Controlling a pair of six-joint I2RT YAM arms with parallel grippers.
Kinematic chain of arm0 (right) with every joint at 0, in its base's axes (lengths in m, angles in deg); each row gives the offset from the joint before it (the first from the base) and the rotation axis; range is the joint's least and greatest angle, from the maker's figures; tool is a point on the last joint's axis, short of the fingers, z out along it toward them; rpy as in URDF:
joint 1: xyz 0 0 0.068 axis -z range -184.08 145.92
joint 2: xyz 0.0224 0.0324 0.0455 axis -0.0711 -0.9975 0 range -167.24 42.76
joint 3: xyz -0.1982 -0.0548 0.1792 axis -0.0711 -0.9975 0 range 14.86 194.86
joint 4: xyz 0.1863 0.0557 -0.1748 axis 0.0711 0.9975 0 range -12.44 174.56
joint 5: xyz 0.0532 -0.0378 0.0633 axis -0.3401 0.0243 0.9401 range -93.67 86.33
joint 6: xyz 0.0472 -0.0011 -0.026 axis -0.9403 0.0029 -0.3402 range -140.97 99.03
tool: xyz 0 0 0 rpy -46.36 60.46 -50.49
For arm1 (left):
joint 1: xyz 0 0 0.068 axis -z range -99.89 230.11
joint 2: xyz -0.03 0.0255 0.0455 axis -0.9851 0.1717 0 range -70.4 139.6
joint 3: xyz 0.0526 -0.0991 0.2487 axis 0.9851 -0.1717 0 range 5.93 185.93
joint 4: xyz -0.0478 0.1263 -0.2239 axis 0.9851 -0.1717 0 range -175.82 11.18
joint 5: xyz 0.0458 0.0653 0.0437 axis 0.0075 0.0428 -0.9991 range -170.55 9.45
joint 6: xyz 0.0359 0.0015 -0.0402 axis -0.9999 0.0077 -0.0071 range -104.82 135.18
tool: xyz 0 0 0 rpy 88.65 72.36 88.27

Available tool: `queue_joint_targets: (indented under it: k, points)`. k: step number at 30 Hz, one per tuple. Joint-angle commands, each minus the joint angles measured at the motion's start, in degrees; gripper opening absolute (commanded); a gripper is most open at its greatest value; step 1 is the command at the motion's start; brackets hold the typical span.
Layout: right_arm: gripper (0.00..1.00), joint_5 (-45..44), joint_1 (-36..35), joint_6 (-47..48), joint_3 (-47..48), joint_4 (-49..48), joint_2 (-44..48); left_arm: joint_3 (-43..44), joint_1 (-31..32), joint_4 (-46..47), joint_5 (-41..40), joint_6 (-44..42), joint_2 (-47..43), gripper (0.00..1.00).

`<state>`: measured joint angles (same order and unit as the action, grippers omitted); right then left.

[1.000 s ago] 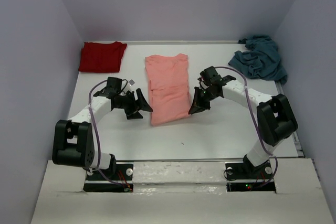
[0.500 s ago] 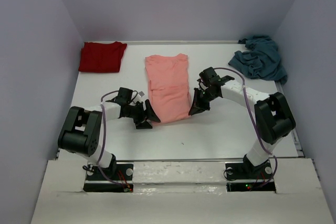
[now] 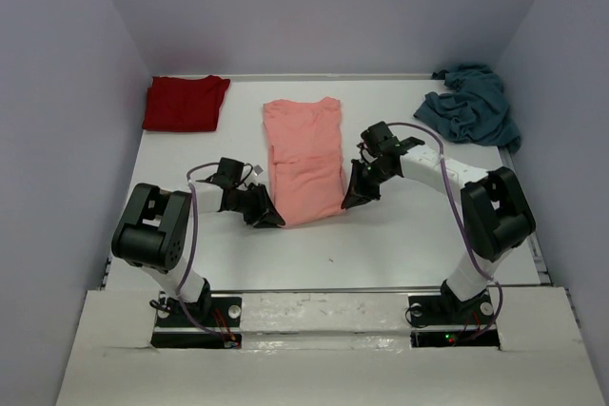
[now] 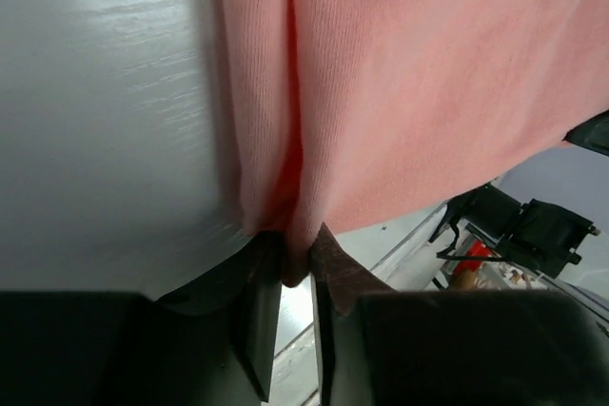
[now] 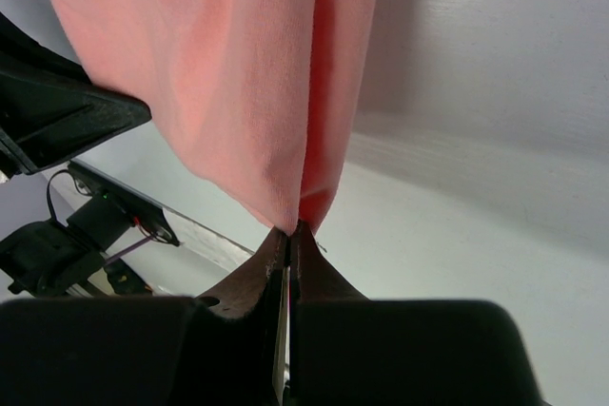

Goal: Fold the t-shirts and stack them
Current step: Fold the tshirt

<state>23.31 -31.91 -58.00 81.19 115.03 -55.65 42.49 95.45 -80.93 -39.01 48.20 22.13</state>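
Note:
The salmon-pink t-shirt (image 3: 304, 154) lies lengthwise in the middle of the table, folded narrow. My left gripper (image 3: 272, 220) is at its near left corner, and in the left wrist view (image 4: 295, 263) its jaws pinch a fold of the pink cloth (image 4: 400, 73). At the near right corner my right gripper (image 3: 350, 199) is shut tight on the hem, seen in the right wrist view (image 5: 288, 233) with the pink cloth (image 5: 228, 64) hanging out of the tips. A dark red t-shirt (image 3: 185, 102) lies folded at the far left. The teal-blue t-shirt (image 3: 471, 105) is crumpled at the far right.
Purple walls close in the table (image 3: 400, 244) on the left, back and right. The arm bases stand on a white ledge (image 3: 324, 316) at the near edge.
My left gripper came down to the pink shirt's near left corner and closed on the cloth. The right gripper kept its hold and barely moved.

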Motion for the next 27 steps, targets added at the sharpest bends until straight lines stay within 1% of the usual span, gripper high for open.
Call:
queue_joint_targets:
  k: [1, 2, 4, 11, 13, 14, 15, 16, 27]
  points:
    - [0.00, 0.44, -0.29, 0.39, 1.35, -1.26, -0.73, 1.41, 0.22, -2.02, -3.83, -2.34, 0.19, 0.25]
    - [0.00, 0.35, -0.29, 0.39, 1.35, -1.35, -0.73, 1.59, 0.14, -2.80, -4.01, -2.52, 0.02, 0.23]
    - [0.00, 0.44, -0.29, 0.47, 1.35, -1.26, -0.91, 1.85, 0.22, -3.60, -4.10, -2.95, -0.42, 0.23]
    - [0.00, 0.53, -0.29, 0.39, 1.70, -1.35, -1.43, 3.00, 0.22, -7.29, -5.15, -4.19, -2.97, 0.33]
    - [0.00, 0.61, -0.29, 0.47, 1.70, -1.44, -1.61, 3.08, 0.22, -7.82, -5.15, -4.19, -3.23, 0.39]
    - [0.00, 0.62, -0.29, 0.47, 1.70, -1.44, -1.61, 3.08, 0.22, -8.00, -5.15, -4.27, -3.06, 0.45]
    - [0.00, 0.62, -0.29, 0.39, 1.70, -1.44, -1.70, 3.08, 0.22, -7.91, -5.15, -4.36, -3.06, 0.49]
    - [0.00, 0.79, -0.29, 0.47, 1.70, -1.44, -1.70, 3.08, 0.22, -8.00, -5.15, -4.36, -2.88, 0.50]
    - [0.00, 0.97, -0.29, 0.47, 1.61, -1.44, -1.78, 2.91, 0.14, -7.91, -5.33, -4.19, -3.15, 0.50]
